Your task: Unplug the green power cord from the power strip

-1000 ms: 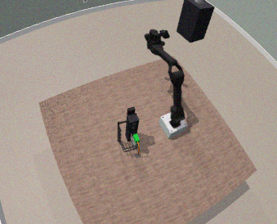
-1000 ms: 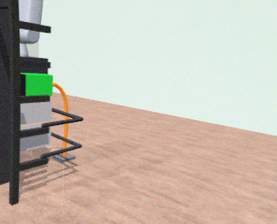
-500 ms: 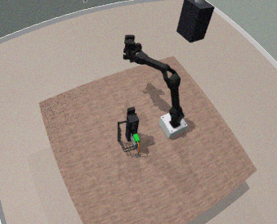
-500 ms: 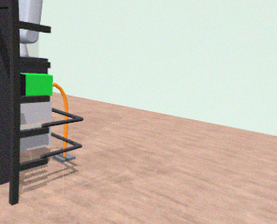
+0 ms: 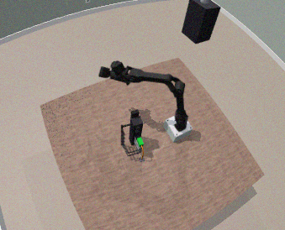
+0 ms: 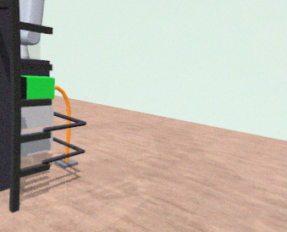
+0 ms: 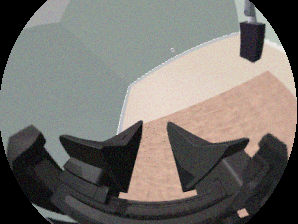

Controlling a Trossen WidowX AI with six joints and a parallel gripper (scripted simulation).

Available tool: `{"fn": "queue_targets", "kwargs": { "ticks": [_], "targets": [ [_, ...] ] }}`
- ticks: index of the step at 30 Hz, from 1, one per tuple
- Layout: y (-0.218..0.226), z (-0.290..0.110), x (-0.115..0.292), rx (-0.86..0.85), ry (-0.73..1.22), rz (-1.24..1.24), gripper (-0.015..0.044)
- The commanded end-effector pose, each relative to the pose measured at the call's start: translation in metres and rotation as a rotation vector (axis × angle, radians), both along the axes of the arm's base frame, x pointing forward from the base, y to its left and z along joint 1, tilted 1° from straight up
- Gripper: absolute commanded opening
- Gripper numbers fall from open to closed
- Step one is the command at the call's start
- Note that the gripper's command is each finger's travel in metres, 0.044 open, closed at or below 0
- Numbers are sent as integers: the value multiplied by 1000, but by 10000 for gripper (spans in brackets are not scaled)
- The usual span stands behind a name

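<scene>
My pincer (image 5: 102, 71) is part-closed on nothing, raised near the mat's far edge. The green plug (image 5: 139, 142) sits mid-mat in the strip (image 5: 135, 124), its long axis level, cord (image 6: 67, 123) drooping down.

We see the arm's base (image 5: 172, 135) on the wooden mat (image 5: 199, 176), right of the wire rack (image 5: 125, 140). The plug (image 5: 139, 142) sits in the rack's near side, its cord (image 6: 67, 127) dropping to the mat. The gripper (image 5: 103, 71) hangs well behind the rack. A box (image 5: 200, 18) stands far back right.
</scene>
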State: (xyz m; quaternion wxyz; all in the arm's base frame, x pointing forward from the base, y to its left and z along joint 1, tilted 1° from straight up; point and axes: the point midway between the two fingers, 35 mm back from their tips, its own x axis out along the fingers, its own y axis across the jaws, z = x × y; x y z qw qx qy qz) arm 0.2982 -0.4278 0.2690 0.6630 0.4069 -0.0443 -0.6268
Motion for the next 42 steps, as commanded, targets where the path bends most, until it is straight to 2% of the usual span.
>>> {"fn": "queue_targets", "kwargs": {
  "ticks": [1, 7, 13, 19, 23, 29, 34, 37, 42],
  "targets": [
    [50, -13, 43, 17, 204, 265, 160],
    [138, -34, 94, -10, 511, 702, 160],
    [236, -56, 125, -115, 792, 1168, 160],
    [338, -80, 134, -301, 1051, 1656, 160],
    [385, -100, 120, -384, 1209, 1920, 160],
    [413, -120, 97, -454, 1369, 2168, 160],
    [444, -146, 52, -589, 1576, 2605, 160],
    [458, -155, 26, -670, 1636, 2852, 160],
    [458, -155, 24, -676, 1638, 2869, 160]
  ]
}}
